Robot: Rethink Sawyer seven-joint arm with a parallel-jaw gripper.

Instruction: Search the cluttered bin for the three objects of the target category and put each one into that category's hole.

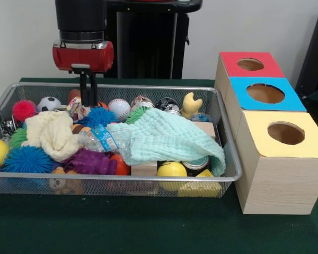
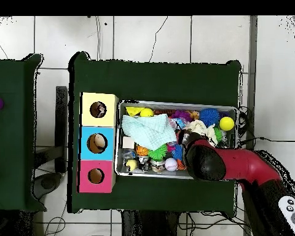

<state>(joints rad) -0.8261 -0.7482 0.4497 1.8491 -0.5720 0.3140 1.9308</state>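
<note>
A wire-mesh bin holds a jumble of things. A mint-green cloth lies across the middle, with a cream cloth and a clear plastic bottle to its left. Around them are blue spiky balls, a pink spiky ball, a soccer ball, a baseball, yellow balls, a purple toy and a wooden block. My gripper reaches down into the bin's far left part, behind the blue spiky ball; its tips are hidden. In the overhead view the arm covers it.
Three wooden boxes with round holes stand in a row beside the bin: red top, blue top, yellow top. In the overhead view the blue box's hole shows something pale inside. A second green table is off to the side.
</note>
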